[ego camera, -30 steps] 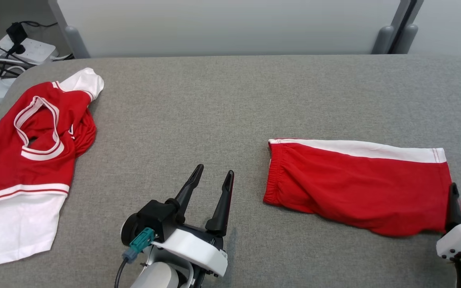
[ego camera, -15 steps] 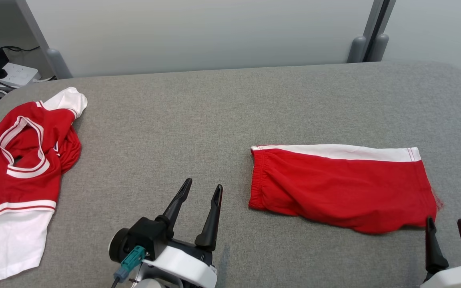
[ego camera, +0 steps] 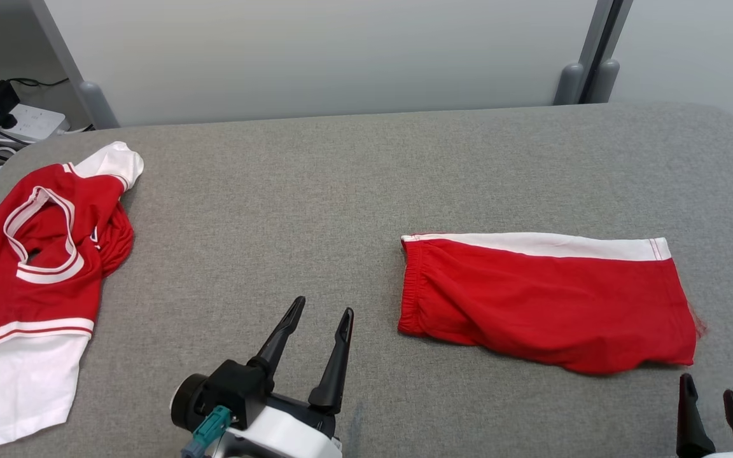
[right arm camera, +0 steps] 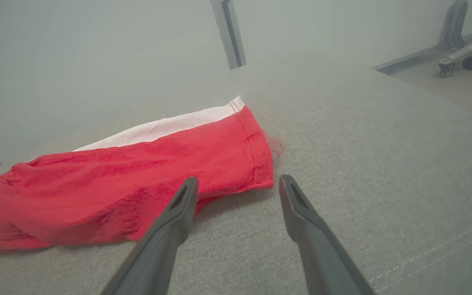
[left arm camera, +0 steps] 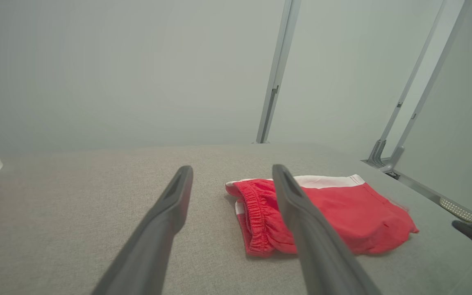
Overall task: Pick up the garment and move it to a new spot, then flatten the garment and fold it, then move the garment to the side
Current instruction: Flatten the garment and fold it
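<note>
The right tool (ego camera: pixel 708 386), fingers apart and empty, hovers just off the near right corner of the folded red shorts (ego camera: pixel 544 305). The left tool (ego camera: pixel 323 305), likewise spread and holding nothing, sits near the waistband end, to its left. The shorts lie right of centre on the grey counter (ego camera: pixel 341 191), long axis running left to right, white stripe along the far edge. The right arm is nearer, so a sideways move probably falls to it. Open room lies behind the shorts and toward the middle; the counter's right edge is close, and a crumpled jersey (ego camera: pixel 42 254) takes the left edge
</note>
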Available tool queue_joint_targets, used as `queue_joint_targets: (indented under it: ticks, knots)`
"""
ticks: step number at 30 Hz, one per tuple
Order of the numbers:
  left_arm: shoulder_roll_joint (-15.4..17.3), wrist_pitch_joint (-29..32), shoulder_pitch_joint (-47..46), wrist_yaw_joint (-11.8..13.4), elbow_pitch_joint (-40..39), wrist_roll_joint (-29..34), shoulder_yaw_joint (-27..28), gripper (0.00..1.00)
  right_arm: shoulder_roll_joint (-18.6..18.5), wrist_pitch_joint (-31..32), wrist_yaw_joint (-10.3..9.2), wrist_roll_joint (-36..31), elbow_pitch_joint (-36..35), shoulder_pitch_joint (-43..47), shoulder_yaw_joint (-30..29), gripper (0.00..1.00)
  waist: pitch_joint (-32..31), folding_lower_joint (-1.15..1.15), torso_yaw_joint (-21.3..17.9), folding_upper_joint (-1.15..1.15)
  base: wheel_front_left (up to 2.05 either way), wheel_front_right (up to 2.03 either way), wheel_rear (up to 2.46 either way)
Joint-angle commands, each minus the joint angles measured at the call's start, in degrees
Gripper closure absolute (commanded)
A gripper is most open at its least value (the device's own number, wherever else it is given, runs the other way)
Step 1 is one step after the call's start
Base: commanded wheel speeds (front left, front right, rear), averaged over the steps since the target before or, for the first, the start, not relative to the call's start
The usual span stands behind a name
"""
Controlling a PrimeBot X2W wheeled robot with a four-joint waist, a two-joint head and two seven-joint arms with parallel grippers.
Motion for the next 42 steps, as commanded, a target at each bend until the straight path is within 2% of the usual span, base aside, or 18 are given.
queue_joint_targets:
  ticks: [1, 3, 7, 16, 20, 32, 33, 34, 35, 36, 42]
  knots:
    - [0.06, -0.59, -1.16, -0.25, -1.74, 0.81, 1.77, 0.0, -0.71, -0.58, 0.18, 2.76, -0.34, -1.98, 1.29, 0.0, 0.07, 0.0, 0.13, 0.0, 0.0, 0.0, 0.0]
    - [0.06, -0.59, -1.29, -0.32, -1.72, 1.07, 1.61, 0.0, -0.33, 0.39, 0.18, 10.05, 0.96, -3.29, 1.53, 0.0, 0.21, 0.0, 0.41, 0.0, 0.0, 0.0, 0.0]
    - [0.05, -0.59, -1.6, -0.39, -1.58, 1.64, 1.03, 0.0, -1.02, 2.67, 0.18, 19.85, 3.13, -5.31, 1.23, 0.0, 0.6, 0.0, 1.24, 0.0, 0.0, 0.0, 0.0]
    - [0.05, -0.59, -2.47, -0.3, -1.63, 2.66, -0.85, 0.0, -3.49, 7.46, 0.18, 34.78, 10.41, -10.38, -1.51, 0.0, 1.69, 0.0, 3.56, 0.0, 0.0, 0.0, 0.0]
    - [0.05, -0.59, -2.92, -0.42, -1.56, 2.83, -1.34, 0.0, -4.52, 9.42, 0.18, 37.66, 14.39, -13.29, -1.34, 0.0, 2.48, 0.0, 4.42, 0.0, 0.0, 0.0, 0.0]
    - [0.05, -0.59, -4.37, -0.29, -1.69, 1.99, -2.45, 0.0, -7.52, 9.73, 0.18, 41.07, 25.98, -21.08, -1.37, 0.0, 4.61, 0.0, 7.14, 0.0, 0.0, 0.0, 0.0]
    - [0.05, -0.59, -4.42, -0.27, -1.71, 2.04, -2.4, 0.0, -7.79, 9.88, 0.18, 41.13, 26.43, -21.57, -1.0, 0.14, 4.91, 0.0, 7.23, 0.0, 0.0, 0.0, 0.0]
    - [0.05, -0.59, -4.47, -0.28, -1.71, 2.08, -2.31, 0.0, -8.0, 10.09, 0.18, 41.22, 26.87, -22.02, -0.59, 0.53, 5.08, 0.0, 7.26, 0.0, 0.0, 0.0, 0.0]
    - [0.05, -0.59, -4.5, -0.28, -1.7, 2.11, -2.22, 0.0, -8.23, 10.12, 0.18, 41.35, 27.32, -22.45, -0.33, 0.66, 5.28, 0.0, 7.28, 0.0, 0.0, 0.0, 0.0]
    - [0.05, -0.59, -4.57, -0.3, -1.7, 2.14, -2.16, 0.0, -8.54, 9.95, 0.18, 41.24, 27.66, -22.84, 0.09, 1.0, 5.45, 0.0, 7.31, 0.0, 0.0, 0.0, 0.0]
    - [0.05, -0.59, -5.07, -0.3, -1.59, 2.04, -1.96, 0.0, -10.52, 6.67, 0.18, 41.31, 26.26, -24.35, 1.94, 1.0, 5.44, 0.0, 7.53, 0.0, 0.0, 0.0, 0.0]
